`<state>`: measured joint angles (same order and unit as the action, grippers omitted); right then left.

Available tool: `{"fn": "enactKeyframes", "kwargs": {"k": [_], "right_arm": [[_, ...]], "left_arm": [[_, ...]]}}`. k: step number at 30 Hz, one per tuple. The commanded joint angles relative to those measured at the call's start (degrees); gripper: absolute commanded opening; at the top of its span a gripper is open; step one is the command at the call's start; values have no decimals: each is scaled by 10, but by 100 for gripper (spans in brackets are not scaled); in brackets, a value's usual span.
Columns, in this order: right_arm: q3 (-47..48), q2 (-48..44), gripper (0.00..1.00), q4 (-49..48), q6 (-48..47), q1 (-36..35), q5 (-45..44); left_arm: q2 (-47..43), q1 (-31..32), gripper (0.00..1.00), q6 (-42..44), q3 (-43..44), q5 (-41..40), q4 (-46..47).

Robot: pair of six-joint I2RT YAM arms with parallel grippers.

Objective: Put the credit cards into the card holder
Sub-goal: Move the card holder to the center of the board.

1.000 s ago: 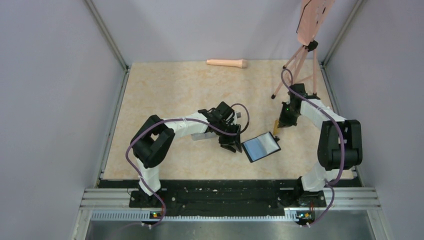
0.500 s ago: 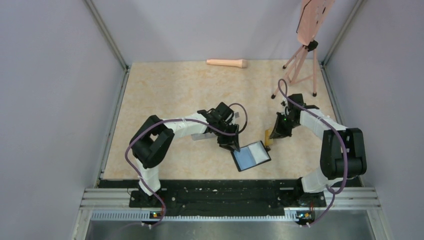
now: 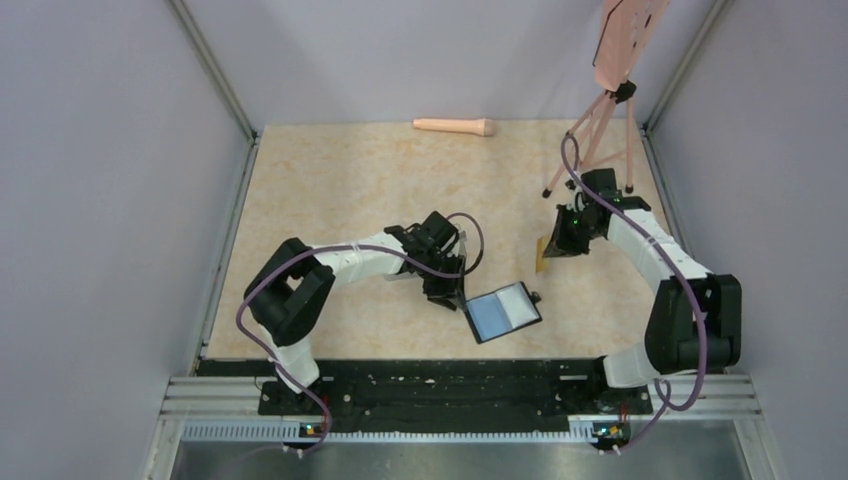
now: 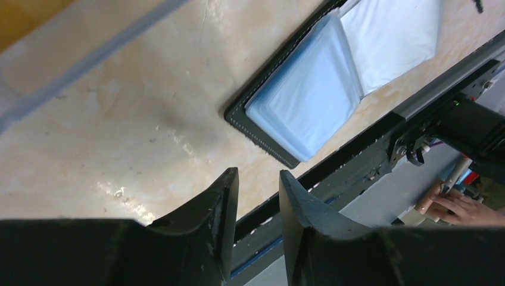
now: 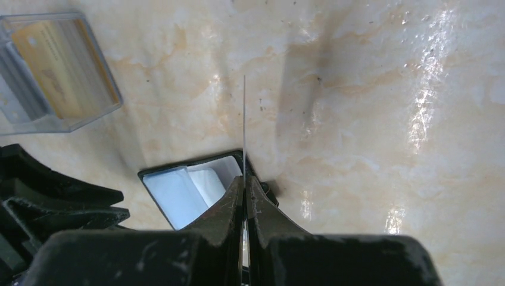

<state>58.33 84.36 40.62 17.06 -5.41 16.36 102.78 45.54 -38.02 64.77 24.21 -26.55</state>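
Note:
The card holder (image 3: 503,311) lies open on the table, blue-grey pockets up; it also shows in the left wrist view (image 4: 339,83) and the right wrist view (image 5: 190,185). My left gripper (image 3: 450,297) (image 4: 259,179) stands open just left of it, with nothing between its fingers. My right gripper (image 3: 550,247) (image 5: 245,182) is shut on a yellow-orange credit card (image 3: 542,258), held on edge above and right of the holder; that card shows as a thin line (image 5: 244,119). More credit cards (image 5: 59,65) lie in a clear box.
The clear plastic box (image 5: 56,71) (image 3: 403,272) sits left of the holder, partly under my left arm. A pink tripod (image 3: 600,140) stands at the back right. A pink cylinder (image 3: 455,126) lies at the far edge. A person's hand (image 4: 452,202) shows beyond the near rail.
The card holder slid down and left, then stayed put. My left gripper backed off to the left of it. My right gripper dipped toward the holder with the card, then rose back.

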Motion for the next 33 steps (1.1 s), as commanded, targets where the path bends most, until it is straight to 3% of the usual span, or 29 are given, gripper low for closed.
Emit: {"fn": "enactKeyframes", "kwargs": {"k": [1, 12, 27, 33], "right_arm": [[16, -43, 0, 27, -20, -6, 49], [-28, -42, 0, 45, -12, -79, 133], [-63, -22, 0, 40, -32, -81, 137], [-77, -21, 0, 39, -26, -81, 135]], "left_arm": [[-35, 3, 36, -15, -23, 9, 18], [9, 11, 30, -55, -39, 16, 71], [141, 11, 27, 16, 135, -59, -21], [113, 11, 28, 18, 121, -66, -31]]}}
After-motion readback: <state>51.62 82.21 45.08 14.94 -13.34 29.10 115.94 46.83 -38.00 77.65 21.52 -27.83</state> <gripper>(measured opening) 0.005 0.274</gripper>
